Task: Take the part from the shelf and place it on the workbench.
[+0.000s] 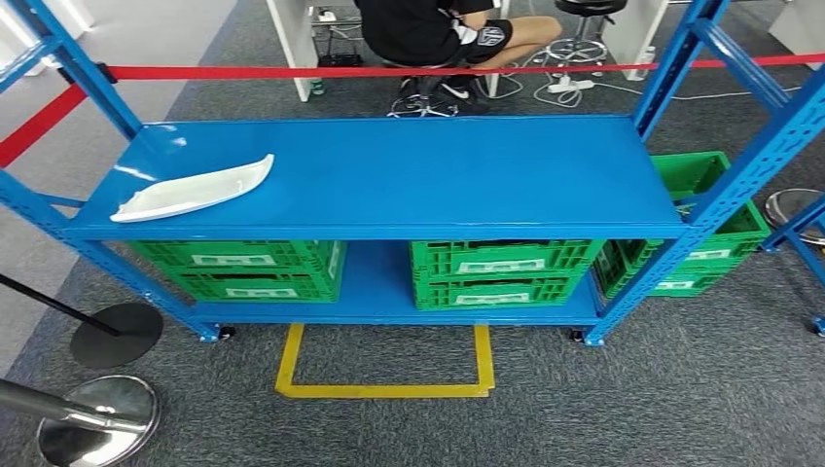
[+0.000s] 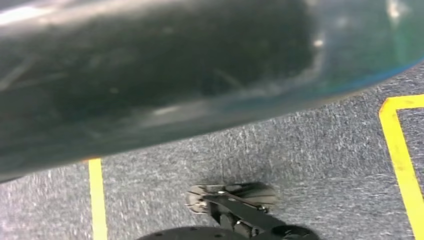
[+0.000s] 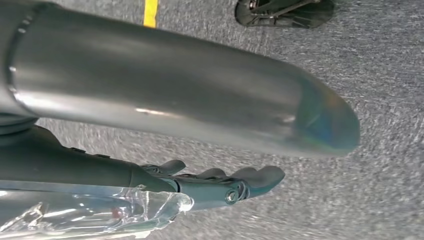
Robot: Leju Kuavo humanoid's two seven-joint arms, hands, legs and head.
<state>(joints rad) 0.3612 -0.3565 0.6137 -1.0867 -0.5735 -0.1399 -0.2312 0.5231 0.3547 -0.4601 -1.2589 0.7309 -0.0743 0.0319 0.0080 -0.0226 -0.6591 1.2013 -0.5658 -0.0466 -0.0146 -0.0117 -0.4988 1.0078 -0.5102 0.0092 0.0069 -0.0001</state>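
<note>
The part (image 1: 195, 188) is a long, curved white plastic piece. It lies flat at the left end of the blue shelf's top board (image 1: 438, 175). In the right wrist view my right hand (image 3: 190, 115) hangs over grey carpet, its dark fingers (image 3: 235, 185) stretched out straight with nothing in them. Clear plastic film wraps the wrist beside them. My left hand (image 2: 150, 75) is a dark, blurred mass close to the left wrist camera, and how its fingers lie cannot be made out.
Green crates (image 1: 248, 269) (image 1: 496, 272) sit on the lower board, with more (image 1: 696, 248) past the right upright. Red barrier tape (image 1: 389, 71) runs behind the shelf, and a person (image 1: 438, 39) sits beyond it. Stanchion bases (image 1: 117, 334) (image 1: 97, 418) stand front left. A yellow floor outline (image 1: 384, 389) lies before the shelf.
</note>
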